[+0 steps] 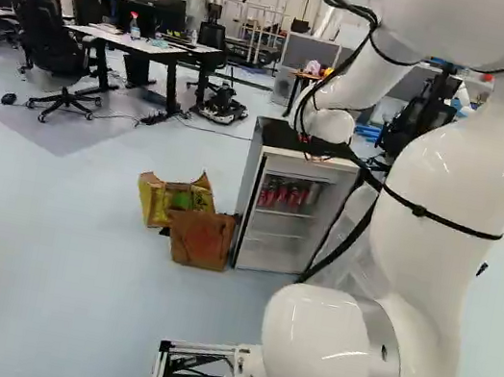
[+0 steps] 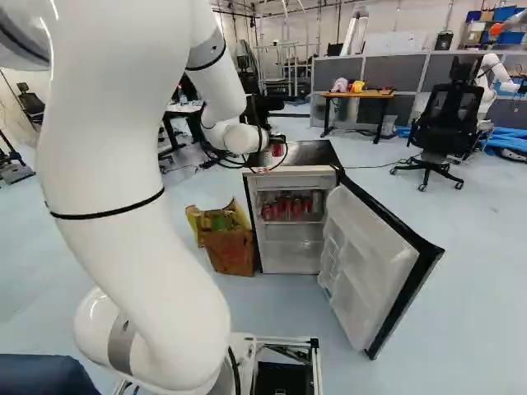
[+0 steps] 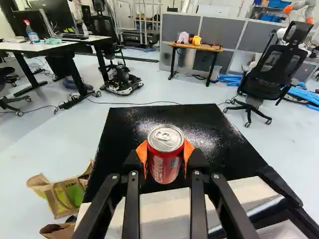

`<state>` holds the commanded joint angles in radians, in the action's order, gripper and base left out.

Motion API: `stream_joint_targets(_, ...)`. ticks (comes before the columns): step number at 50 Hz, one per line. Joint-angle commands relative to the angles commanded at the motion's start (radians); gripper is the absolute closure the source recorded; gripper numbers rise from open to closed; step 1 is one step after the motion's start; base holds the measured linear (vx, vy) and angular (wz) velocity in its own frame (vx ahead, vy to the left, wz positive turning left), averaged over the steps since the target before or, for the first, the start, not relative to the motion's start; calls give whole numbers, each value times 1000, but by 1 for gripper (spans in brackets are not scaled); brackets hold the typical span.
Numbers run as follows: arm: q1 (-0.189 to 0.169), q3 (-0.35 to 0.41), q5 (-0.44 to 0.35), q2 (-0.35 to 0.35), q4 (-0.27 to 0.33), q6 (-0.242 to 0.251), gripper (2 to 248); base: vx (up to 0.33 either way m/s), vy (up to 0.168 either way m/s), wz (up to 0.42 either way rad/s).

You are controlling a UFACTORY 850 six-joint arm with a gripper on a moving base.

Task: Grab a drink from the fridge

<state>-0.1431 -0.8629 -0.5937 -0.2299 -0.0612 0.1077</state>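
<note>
So the gripper point(image 3: 165, 152) has a proper hold on a red soda can with a silver lid point(image 3: 165, 158), orange rubbery pads point(image 3: 142, 153) pressed on it from both sides. IMO the getting-it-out part is done: the can's out of the little white fridge point(image 3: 162, 211) and is over its glossy black top point(image 3: 199, 124), toward the front edge. Can't tell whether its base touches that surface or hangs just above it.

My guess is it's either a set-down or a carry-off from here. For a set-down, keep the can upright, ease it down till the base sits flat, then open both pads evenly so it doesn't tip. For a carry, go straight up first, no sideways drag, and don't squeeze harder, since thin walls can dent. I'd also steer the arm point(image 2: 136, 164) clear of the open door point(image 2: 370, 259), easy thing to clip.

Position-wise, the can sits right between the fingertips, pretty centred, lid poking up past the pads. More red cans point(image 2: 288, 206) are on the shelf inside.
</note>
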Motion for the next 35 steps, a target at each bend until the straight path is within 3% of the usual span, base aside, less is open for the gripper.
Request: stream_joint_targets(35, 20, -125, 28, -107, 0, 0, 157, 0, 0, 0)
